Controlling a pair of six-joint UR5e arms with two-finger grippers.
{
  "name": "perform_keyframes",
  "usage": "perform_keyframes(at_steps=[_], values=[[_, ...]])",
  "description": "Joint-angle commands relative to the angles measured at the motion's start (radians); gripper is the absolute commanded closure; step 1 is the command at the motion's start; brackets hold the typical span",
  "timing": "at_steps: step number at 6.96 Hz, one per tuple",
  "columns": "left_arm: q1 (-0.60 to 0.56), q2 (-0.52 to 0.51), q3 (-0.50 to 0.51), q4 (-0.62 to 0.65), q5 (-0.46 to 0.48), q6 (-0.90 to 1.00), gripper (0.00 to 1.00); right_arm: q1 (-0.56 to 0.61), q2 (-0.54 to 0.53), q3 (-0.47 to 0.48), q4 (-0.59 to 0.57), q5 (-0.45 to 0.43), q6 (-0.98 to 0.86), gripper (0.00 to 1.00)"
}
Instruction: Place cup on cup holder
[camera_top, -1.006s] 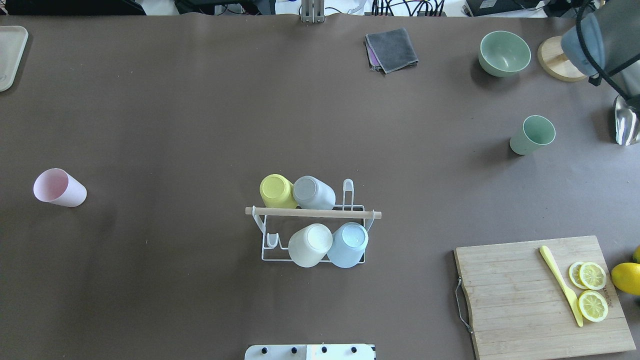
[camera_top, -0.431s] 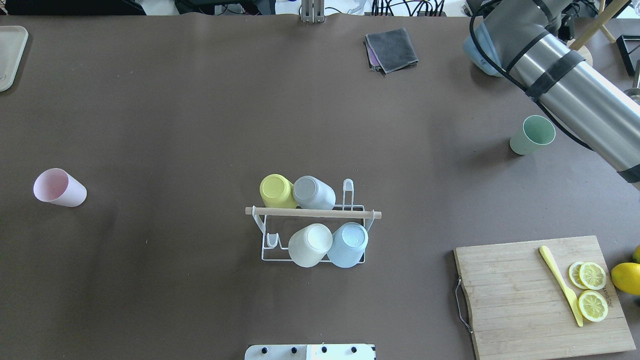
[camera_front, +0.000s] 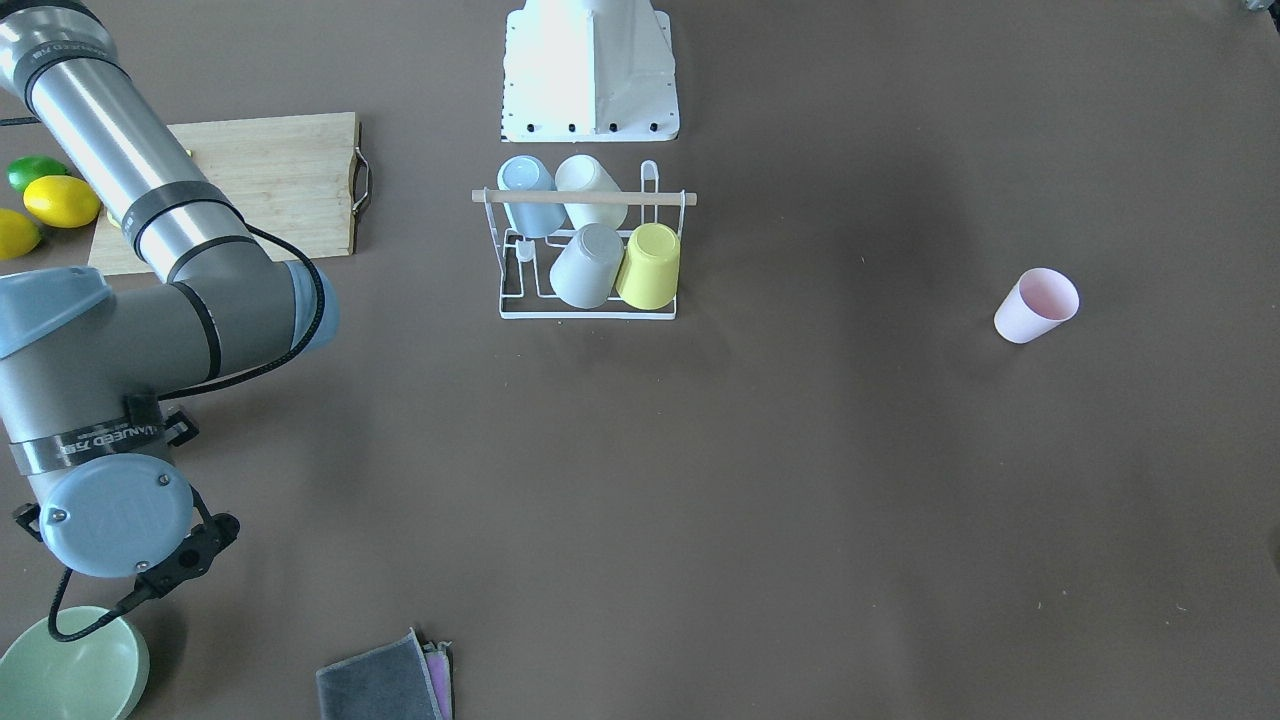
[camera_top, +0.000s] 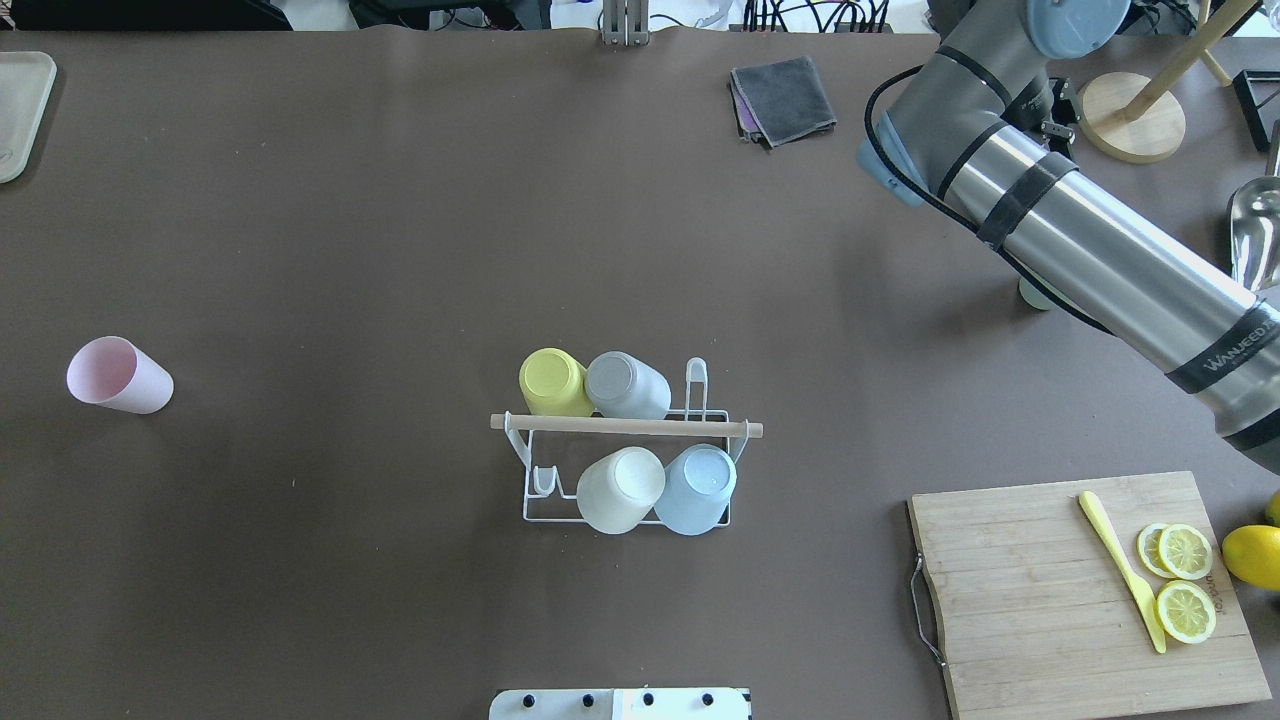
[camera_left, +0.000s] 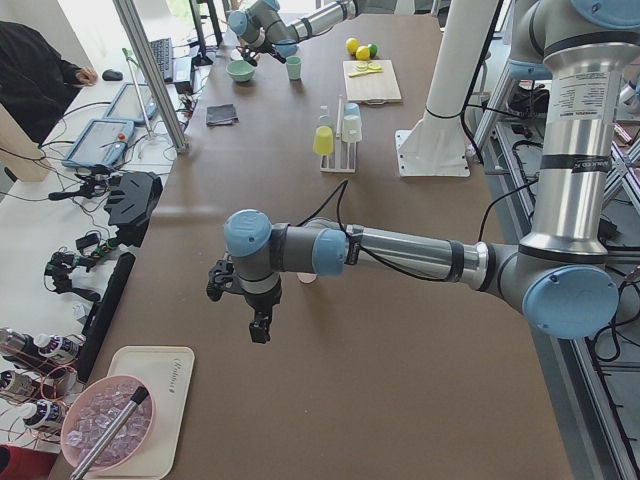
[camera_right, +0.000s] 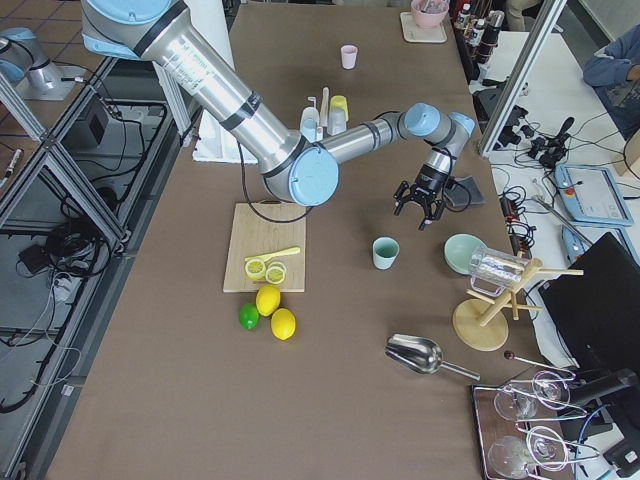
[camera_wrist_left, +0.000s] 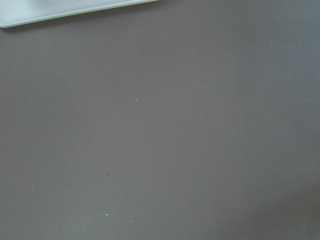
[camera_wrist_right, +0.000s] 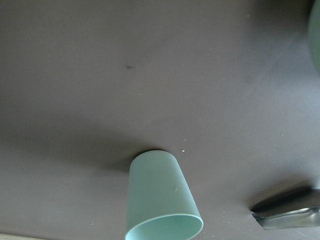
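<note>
Green bowl (camera_right: 458, 250) sits nr the mint cup (camera_right: 385, 252), which stands upright, rim up, by right gripper (camera_right: 419, 214). Cup holder (camera_top: 625, 427), mid-table, carries four cups. Left gripper (camera_left: 259, 330): jaw opening can't be told; right: jaws wide open.

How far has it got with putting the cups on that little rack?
Done: four cups sit upside down on the cup holder. In hand: nothing yet; the right gripper hangs near the green cup, apart from it. Left: the green cup and the pink cup both stand on the table, away from the cup holder, where two prongs look free.
</note>
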Motion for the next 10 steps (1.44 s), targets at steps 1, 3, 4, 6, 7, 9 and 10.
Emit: perform_keyframes(at_steps=[1, 3, 4, 6, 7, 9, 10], values=[[0.087, -0.178, -0.001, 0.209, 0.007, -0.001, 0.01, -0.053, -0.011, -0.019, -0.004, -0.085, -0.116, 0.0], [0.254, -0.35, 0.002, 0.409, 0.1, 0.001, 0.01, -0.075, -0.028, -0.019, 0.001, -0.118, -0.211, 0.0], [0.319, -0.378, 0.002, 0.442, 0.134, 0.001, 0.01, -0.096, -0.035, -0.018, 0.008, -0.143, -0.234, 0.0], [0.371, -0.389, 0.04, 0.433, 0.157, 0.002, 0.01, -0.118, -0.046, -0.019, 0.053, -0.145, -0.242, 0.0], [0.467, -0.412, 0.113, 0.434, 0.157, 0.002, 0.01, -0.122, -0.046, -0.019, 0.073, -0.155, -0.242, 0.0], [0.519, -0.473, 0.254, 0.409, 0.174, 0.016, 0.01, -0.141, -0.055, -0.016, 0.087, -0.197, -0.244, 0.0], [0.528, -0.475, 0.31, 0.37, 0.163, 0.026, 0.01, -0.147, -0.063, -0.015, 0.087, -0.23, -0.274, 0.0]])
